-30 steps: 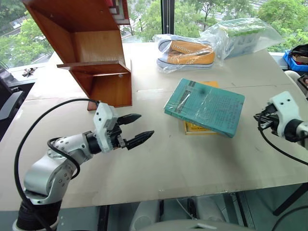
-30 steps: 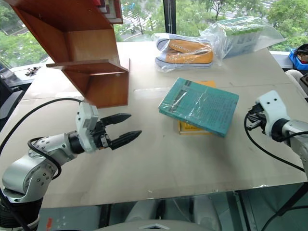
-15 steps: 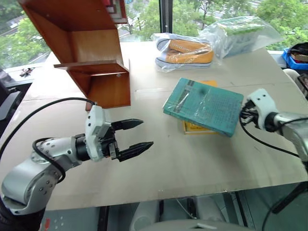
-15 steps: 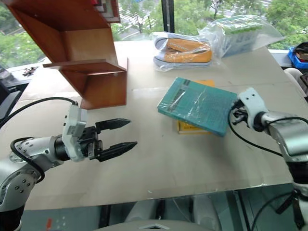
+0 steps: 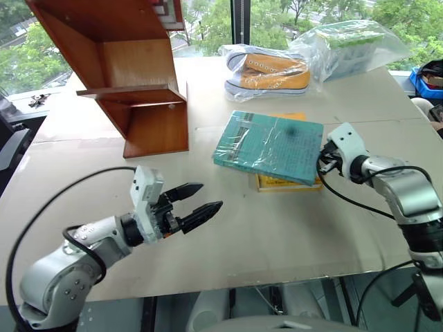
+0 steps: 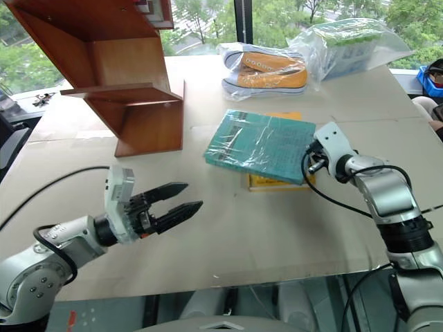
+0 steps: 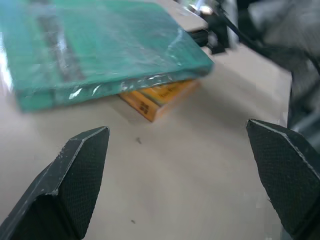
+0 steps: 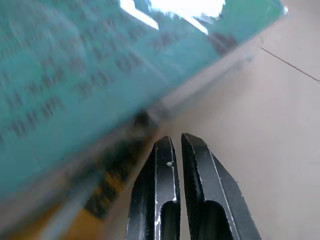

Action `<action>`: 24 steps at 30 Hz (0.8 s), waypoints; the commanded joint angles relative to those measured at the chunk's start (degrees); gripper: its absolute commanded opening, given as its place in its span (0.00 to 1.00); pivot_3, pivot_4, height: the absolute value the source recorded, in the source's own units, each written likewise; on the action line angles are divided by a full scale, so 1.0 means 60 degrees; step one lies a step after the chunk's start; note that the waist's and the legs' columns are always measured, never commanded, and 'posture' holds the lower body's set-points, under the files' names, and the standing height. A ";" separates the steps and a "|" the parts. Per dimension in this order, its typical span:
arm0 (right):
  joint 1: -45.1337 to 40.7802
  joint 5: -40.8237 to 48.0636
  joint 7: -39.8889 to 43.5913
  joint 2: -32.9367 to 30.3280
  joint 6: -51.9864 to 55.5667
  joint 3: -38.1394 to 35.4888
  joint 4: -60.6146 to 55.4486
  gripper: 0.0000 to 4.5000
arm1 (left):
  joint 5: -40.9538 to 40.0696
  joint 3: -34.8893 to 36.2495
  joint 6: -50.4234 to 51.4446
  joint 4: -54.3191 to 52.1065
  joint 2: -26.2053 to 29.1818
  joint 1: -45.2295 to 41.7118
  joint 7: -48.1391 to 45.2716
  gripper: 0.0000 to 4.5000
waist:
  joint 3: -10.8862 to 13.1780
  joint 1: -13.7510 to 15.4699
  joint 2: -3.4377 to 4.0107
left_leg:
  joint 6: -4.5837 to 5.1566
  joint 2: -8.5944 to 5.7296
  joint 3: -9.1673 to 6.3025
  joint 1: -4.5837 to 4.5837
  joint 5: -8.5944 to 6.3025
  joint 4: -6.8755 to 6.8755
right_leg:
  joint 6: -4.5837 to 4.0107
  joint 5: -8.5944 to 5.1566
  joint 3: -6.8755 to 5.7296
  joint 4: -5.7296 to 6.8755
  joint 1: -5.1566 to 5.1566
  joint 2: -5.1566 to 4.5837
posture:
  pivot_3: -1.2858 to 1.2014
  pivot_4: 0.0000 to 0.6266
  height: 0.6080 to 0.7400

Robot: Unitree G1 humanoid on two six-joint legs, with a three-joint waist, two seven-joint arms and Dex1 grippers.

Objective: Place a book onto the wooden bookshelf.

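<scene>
The book (image 5: pixel 268 145) has slid toward ten o'clock, toward the wooden bookshelf (image 5: pixel 131 76), and turned on the yellow book (image 5: pixel 287 181) under it. I'd judge this a push to make it graspable. The right gripper (image 6: pixel 313 158), jaws clenched empty, now presses its three o'clock edge, arm reaching forward. The left gripper (image 5: pixel 201 204) has barely moved, fingers spread wide, at seven o'clock of the book.

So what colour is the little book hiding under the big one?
Yellow book, best seen in the left wrist view.
</scene>
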 commanded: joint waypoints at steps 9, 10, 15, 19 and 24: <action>0.5257 0.4579 0.3976 -0.0763 -0.1256 -0.6024 -0.4961 0.80 | -0.3698 -0.0978 0.1443 0.2677 -0.2934 -0.1417 0.5624 1.00 | -0.0017 0.0030 -0.0014 | 0.0014 0.0014 -0.0016 0.0066 -0.0007 0.0030 | 0.0009 -0.0003 0.0008 0.0021 0.0079 0.0035 | 0.52 0.24 1.00; 0.5596 0.5115 0.4195 -0.0732 -0.1204 -0.6375 -0.5232 0.91 | -0.4047 -0.0957 0.1419 0.3001 -0.3144 -0.1653 0.6010 1.00 | -0.0017 0.0022 -0.0015 | 0.0034 0.0016 -0.0021 0.0084 -0.0018 0.0034 | 0.0009 -0.0003 0.0004 0.0021 0.0106 0.0037 | 0.52 0.24 1.00; 0.6252 0.6033 0.4199 -0.0635 -0.1526 -0.7073 -0.5859 1.00 | -0.5265 -0.1005 0.1000 0.4446 -0.4387 -0.2822 0.7845 1.00 | -0.0013 0.0045 -0.0024 | 0.0053 0.0008 -0.0022 0.0196 -0.0029 0.0081 | 0.0025 0.0010 0.0006 0.0012 0.0239 0.0039 | 0.52 0.24 1.00; 0.6680 0.5605 0.3879 -0.0437 -0.2077 -0.6813 -0.6293 1.00 | -0.5194 -0.1055 0.0578 0.5461 -0.5288 -0.3587 0.8523 1.00 | -0.0018 0.0046 -0.0036 | 0.0048 0.0000 -0.0028 0.0243 -0.0027 0.0083 | 0.0027 0.0009 0.0002 -0.0001 0.0294 0.0041 | 0.52 0.24 1.00; 0.7046 0.5802 0.3539 -0.0350 -0.2164 -0.6875 -0.6532 1.00 | -0.4130 -0.0835 -0.0459 0.7018 -0.6406 -0.4732 0.8440 1.00 | -0.0020 0.0116 -0.0033 | 0.0016 -0.0014 -0.0042 0.0233 -0.0008 0.0090 | 0.0028 0.0009 -0.0008 -0.0003 0.0297 0.0044 | 0.52 0.24 1.00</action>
